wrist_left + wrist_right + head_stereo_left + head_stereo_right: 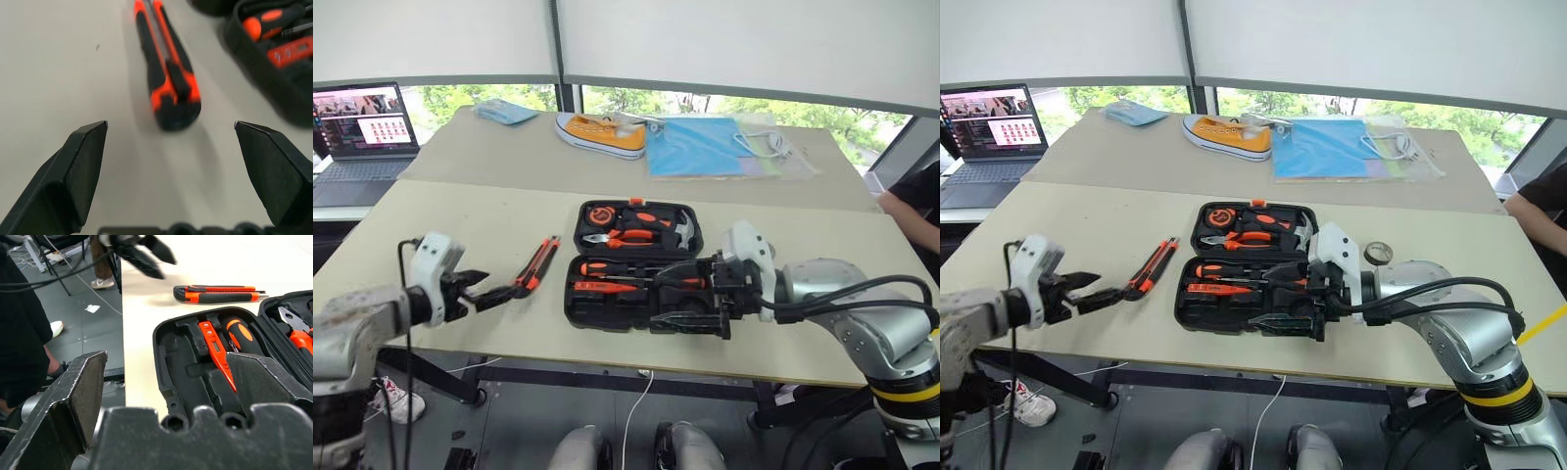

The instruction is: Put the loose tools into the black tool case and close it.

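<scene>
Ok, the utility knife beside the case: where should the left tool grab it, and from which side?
Probably across the middle of the utility knife, coming down from above with the open left tool. It lies flat on the table, long and narrow, clear of the black tool case, so its two long sides are free. Its near butt end points at the fingers; turn them crosswise to the handle.

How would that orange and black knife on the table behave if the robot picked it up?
The knife looks stiff and slim, so probably light. Its flattish body lies flat on the table, so it likely won't roll. The grooved black grip may resist slipping.
</scene>
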Tool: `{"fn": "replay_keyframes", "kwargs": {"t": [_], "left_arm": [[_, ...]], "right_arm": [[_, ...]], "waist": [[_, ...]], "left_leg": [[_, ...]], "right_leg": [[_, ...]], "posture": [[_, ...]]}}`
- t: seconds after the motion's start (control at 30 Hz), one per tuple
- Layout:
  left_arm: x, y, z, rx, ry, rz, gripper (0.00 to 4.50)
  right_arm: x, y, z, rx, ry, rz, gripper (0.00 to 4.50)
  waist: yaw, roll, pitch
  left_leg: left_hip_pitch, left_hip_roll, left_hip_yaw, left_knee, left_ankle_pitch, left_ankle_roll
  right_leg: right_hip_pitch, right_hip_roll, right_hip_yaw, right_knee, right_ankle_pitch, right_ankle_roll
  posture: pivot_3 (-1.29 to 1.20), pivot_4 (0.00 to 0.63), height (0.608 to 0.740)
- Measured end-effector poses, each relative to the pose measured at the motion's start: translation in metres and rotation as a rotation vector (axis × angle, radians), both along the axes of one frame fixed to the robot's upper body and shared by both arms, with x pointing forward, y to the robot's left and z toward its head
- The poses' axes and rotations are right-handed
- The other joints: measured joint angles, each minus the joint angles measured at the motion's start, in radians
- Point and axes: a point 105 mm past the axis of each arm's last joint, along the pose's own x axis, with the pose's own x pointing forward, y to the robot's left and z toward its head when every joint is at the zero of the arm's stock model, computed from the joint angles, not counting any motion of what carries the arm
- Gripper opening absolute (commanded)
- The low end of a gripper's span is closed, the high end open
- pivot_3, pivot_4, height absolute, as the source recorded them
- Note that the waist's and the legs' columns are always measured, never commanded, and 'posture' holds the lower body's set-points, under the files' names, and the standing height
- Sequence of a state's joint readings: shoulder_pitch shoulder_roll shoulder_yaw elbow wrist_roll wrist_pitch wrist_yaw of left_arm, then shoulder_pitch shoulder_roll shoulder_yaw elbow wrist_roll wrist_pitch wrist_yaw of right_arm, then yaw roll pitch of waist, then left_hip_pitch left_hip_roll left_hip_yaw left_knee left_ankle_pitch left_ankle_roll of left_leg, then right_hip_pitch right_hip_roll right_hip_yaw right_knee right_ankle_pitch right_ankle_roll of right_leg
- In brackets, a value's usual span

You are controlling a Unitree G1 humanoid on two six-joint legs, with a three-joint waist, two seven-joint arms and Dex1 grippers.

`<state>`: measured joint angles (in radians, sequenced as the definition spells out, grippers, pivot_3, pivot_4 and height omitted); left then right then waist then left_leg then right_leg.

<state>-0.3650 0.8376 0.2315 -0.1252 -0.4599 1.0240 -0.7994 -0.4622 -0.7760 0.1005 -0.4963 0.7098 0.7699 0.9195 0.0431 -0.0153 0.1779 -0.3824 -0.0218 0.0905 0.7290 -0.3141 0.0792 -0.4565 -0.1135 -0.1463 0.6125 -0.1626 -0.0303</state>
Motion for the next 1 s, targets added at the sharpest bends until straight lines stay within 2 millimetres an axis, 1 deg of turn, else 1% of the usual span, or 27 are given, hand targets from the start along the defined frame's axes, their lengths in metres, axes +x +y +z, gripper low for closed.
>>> {"fn": "replay_keyframes", "kwargs": {"t": [0.03, 0.07, 0.17, 0.2, 0.3, 0.4, 0.47, 0.5, 0.53, 0.6, 0.67, 0.7, 0.77, 0.8, 0.87, 0.9, 0.93, 1.0], "left_arm": [[0.008, -0.003, -0.001, 0.027, 0.015, 0.002, 4.45], [0.012, -0.005, -0.002, 0.043, 0.022, 0.001, 4.45], [0.024, -0.011, -0.015, 0.102, 0.089, -0.017, 4.45], [0.030, -0.013, -0.023, 0.131, 0.118, -0.024, 4.45], [0.044, -0.018, -0.026, 0.159, 0.119, -0.038, 4.45], [0.051, -0.018, -0.028, 0.177, 0.112, -0.038, 3.67], [0.055, -0.014, -0.029, 0.193, 0.106, -0.019, 2.91], [0.055, -0.012, -0.030, 0.197, 0.105, -0.010, 2.64], [0.056, -0.009, -0.030, 0.199, 0.101, 0.003, 2.21], [0.055, -0.005, -0.028, 0.184, 0.092, 0.012, 1.71], [0.051, -0.002, -0.026, 0.141, 0.074, -0.015, 1.68], [0.046, -0.003, -0.018, 0.098, 0.044, -0.068, 1.68], [0.036, -0.012, 0.007, 0.050, -0.038, -0.221, 1.68], [0.027, -0.021, 0.023, 0.053, -0.085, -0.333, 1.68], [0.011, -0.036, 0.045, 0.085, -0.141, -0.520, 1.68], [0.001, -0.047, 0.051, 0.119, -0.151, -0.637, 1.68], [-0.004, -0.056, 0.051, 0.134, -0.145, -0.715, 1.68], [-0.013, -0.076, 0.038, 0.147, -0.097, -0.863, 1.68]], "right_arm": [[-0.001, 0.001, 0.000, 0.004, -0.003, -0.005, 4.50], [-0.001, 0.002, 0.000, 0.007, -0.006, -0.005, 4.50], [0.001, 0.004, 0.001, 0.014, -0.034, -0.036, 4.50], [0.004, 0.004, 0.002, 0.025, -0.047, -0.060, 4.50], [0.009, 0.005, 0.006, 0.048, -0.075, -0.106, 4.50], [0.013, 0.005, 0.008, 0.060, -0.096, -0.140, 4.50], [0.016, 0.004, 0.012, 0.078, -0.113, -0.166, 4.50], [0.017, 0.004, 0.014, 0.083, -0.119, -0.173, 4.50], [0.017, 0.003, 0.016, 0.087, -0.125, -0.181, 4.50], [0.017, 0.002, 0.017, 0.091, -0.130, -0.184, 4.50], [0.015, 0.000, 0.018, 0.082, -0.132, -0.182, 4.50], [0.013, -0.002, 0.017, 0.072, -0.128, -0.177, 4.50], [0.008, -0.005, 0.014, 0.061, -0.106, -0.164, 4.50], [0.006, -0.005, 0.012, 0.055, -0.101, -0.158, 4.50], [0.003, -0.007, 0.010, 0.038, -0.096, -0.154, 4.50], [0.001, -0.010, 0.007, 0.024, -0.089, -0.157, 4.50], [0.000, -0.013, 0.004, 0.017, -0.081, -0.162, 4.50], [0.000, -0.016, 0.002, 0.015, -0.073, -0.177, 4.50]], "waist": [[-0.003, 0.000, 0.000], [-0.005, 0.000, 0.000], [-0.018, 0.000, 0.000], [-0.020, 0.000, 0.000], [-0.021, 0.000, 0.000], [-0.017, 0.001, 0.000], [-0.018, 0.001, -0.001], [-0.019, 0.001, -0.001], [-0.019, 0.001, -0.001], [-0.020, 0.001, -0.001], [-0.026, 0.001, 0.000], [-0.028, 0.000, 0.000], [-0.030, -0.002, 0.001], [-0.030, -0.002, 0.002], [-0.029, -0.001, 0.002], [-0.026, -0.001, 0.001], [-0.024, 0.000, 0.001], [-0.019, 0.000, 0.001]], "left_leg": [[0.000, 0.000, 0.001, 0.000, 0.000, 0.000], [0.000, 0.000, 0.001, 0.000, 0.001, 0.002], [0.001, 0.001, 0.002, -0.001, 0.002, 0.002], [0.001, 0.001, 0.002, -0.001, 0.002, 0.002], [0.002, 0.001, 0.002, -0.001, 0.002, 0.002], [0.003, 0.001, 0.002, -0.001, 0.002, 0.000], [0.003, 0.001, 0.002, -0.001, 0.001, -0.001], [0.003, 0.001, 0.002, -0.001, 0.001, -0.002], [0.004, 0.001, 0.002, -0.001, 0.001, -0.002], [0.003, 0.002, 0.002, -0.001, 0.001, -0.001], [0.002, 0.002, 0.002, -0.001, 0.002, 0.000], [-0.001, 0.002, 0.002, -0.001, 0.003, 0.001], [-0.002, 0.003, 0.001, -0.001, 0.003, 0.001], [-0.003, 0.002, 0.000, -0.001, 0.003, 0.001], [-0.002, 0.001, 0.001, -0.001, 0.003, 0.001], [-0.002, 0.000, 0.001, -0.001, 0.003, 0.000], [-0.001, -0.001, 0.001, -0.001, 0.003, 0.000], [-0.002, -0.001, 0.002, -0.001, 0.003, 0.000]], "right_leg": [[0.000, 0.001, 0.000, 0.000, 0.000, 0.000], [0.000, 0.001, 0.000, 0.000, 0.000, 0.000], [0.000, 0.002, 0.000, 0.000, 0.000, -0.001], [0.000, 0.002, 0.000, 0.000, -0.001, -0.001], [0.000, 0.002, 0.001, 0.000, -0.001, -0.002], [0.001, 0.000, 0.001, 0.000, -0.001, -0.002], [0.001, 0.000, 0.002, 0.001, -0.001, -0.001], [0.001, 0.000, 0.002, 0.001, -0.001, -0.001], [0.001, 0.000, 0.002, 0.002, -0.001, -0.001], [0.000, 0.000, 0.002, 0.002, -0.001, -0.001], [-0.002, 0.000, 0.002, 0.002, -0.001, -0.002], [-0.004, 0.000, 0.001, 0.002, -0.001, -0.002], [-0.004, 0.000, -0.001, 0.001, 0.000, -0.006], [-0.004, 0.000, -0.002, 0.000, 0.001, -0.007], [-0.002, -0.001, -0.002, -0.001, 0.001, -0.007], [-0.001, -0.001, -0.002, -0.002, -0.001, -0.005], [0.000, -0.001, -0.002, -0.002, -0.002, -0.003], [0.000, -0.001, -0.002, -0.002, -0.002, -0.003]], "posture": [[0.00, 0.150, 0.718], [0.00, 0.150, 0.718], [0.00, 0.150, 0.718], [0.00, 0.150, 0.718], [0.00, 0.150, 0.718], [0.00, 0.150, 0.718], [0.00, 0.150, 0.718], [0.00, 0.150, 0.718], [0.00, 0.150, 0.718], [0.00, 0.150, 0.718], [0.00, 0.150, 0.718], [0.00, 0.150, 0.718], [0.00, 0.150, 0.718], [0.00, 0.150, 0.718], [0.00, 0.150, 0.718], [0.00, 0.150, 0.718], [0.00, 0.150, 0.718], [0.00, 0.150, 0.718]]}}
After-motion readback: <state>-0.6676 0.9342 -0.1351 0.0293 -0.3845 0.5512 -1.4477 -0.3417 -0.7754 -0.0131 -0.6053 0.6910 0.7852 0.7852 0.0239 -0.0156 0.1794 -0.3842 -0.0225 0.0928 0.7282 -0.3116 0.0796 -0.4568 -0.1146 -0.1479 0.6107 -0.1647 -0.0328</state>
